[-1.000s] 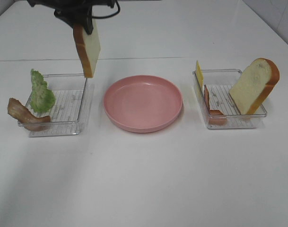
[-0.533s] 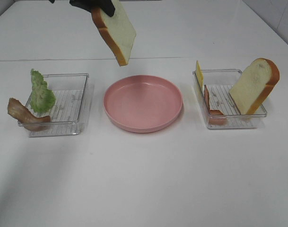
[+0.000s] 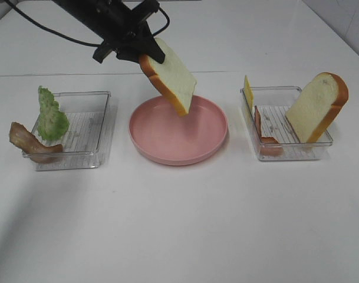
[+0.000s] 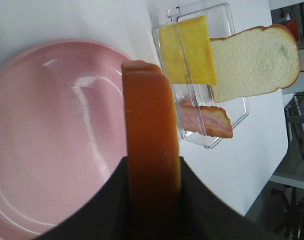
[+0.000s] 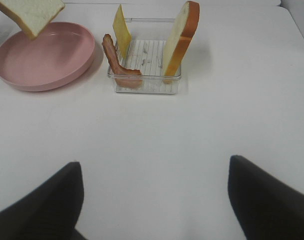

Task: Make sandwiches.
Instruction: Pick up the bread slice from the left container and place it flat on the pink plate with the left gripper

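My left gripper (image 3: pixel 145 54) is shut on a white bread slice (image 3: pixel 172 76) with an orange-brown crust, holding it tilted in the air over the back of the pink plate (image 3: pixel 167 138). The left wrist view shows the slice's crust edge (image 4: pixel 151 135) clamped between the dark fingers, with the plate (image 4: pixel 47 140) below. A second bread slice (image 3: pixel 318 106), a yellow cheese slice (image 3: pixel 248 92) and a bacon strip (image 3: pixel 265 134) stand in the right tray (image 3: pixel 294 154). My right gripper (image 5: pixel 154 195) is open above bare table, short of that tray (image 5: pixel 147 85).
The left clear tray (image 3: pixel 79 159) holds a green lettuce leaf (image 3: pixel 52 115), and a brown chicken drumstick hangs over its left rim. The plate has nothing on it. White tabletop stretches across the front.
The left gripper carried the bread slice from above the left tray to the right and down, over the plate, tilting it. The right gripper has not moved.
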`<state>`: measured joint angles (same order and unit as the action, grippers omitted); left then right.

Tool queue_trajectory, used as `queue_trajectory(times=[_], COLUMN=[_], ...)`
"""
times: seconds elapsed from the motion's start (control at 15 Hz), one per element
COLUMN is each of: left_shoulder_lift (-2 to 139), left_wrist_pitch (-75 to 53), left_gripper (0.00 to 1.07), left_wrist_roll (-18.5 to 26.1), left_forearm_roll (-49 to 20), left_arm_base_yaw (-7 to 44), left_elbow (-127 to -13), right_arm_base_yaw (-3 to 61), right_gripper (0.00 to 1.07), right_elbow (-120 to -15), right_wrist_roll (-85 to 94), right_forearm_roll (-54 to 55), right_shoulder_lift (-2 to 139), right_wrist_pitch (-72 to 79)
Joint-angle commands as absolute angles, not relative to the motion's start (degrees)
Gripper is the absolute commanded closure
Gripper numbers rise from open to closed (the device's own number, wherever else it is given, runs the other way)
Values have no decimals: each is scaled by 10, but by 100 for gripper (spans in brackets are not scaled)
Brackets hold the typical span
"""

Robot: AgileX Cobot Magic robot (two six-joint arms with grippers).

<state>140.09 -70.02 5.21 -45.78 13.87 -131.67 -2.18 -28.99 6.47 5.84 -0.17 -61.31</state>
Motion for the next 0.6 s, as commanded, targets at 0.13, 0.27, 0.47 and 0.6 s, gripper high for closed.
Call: queue_trajectory(times=[0.13,0.27,0.47,0.6], left_shoulder_lift=[1446,1458,1475,1479], left_wrist_pitch=[-728,-727,-710,-709], left_gripper=[107,107,107,107], left_wrist_roll=[56,56,60,62], left_forearm_roll=[-511,-510,-515,-521], left_arm_base_yaw=[143,149,155,158], left_elbow=[-1318,-1318,-1318,-1318], right_arm_base_yaw=[-25,-25,-25,-25], right_gripper=[32,32,32,32], right_elbow=[-288,-288,-288,-288], right_wrist_roll=[68,68,68,68], right_forearm_roll=[58,58,58,58], right_shoulder_lift=[-10,-10,-10,-10], right_wrist_pitch=[-608,-608,-608,-608])
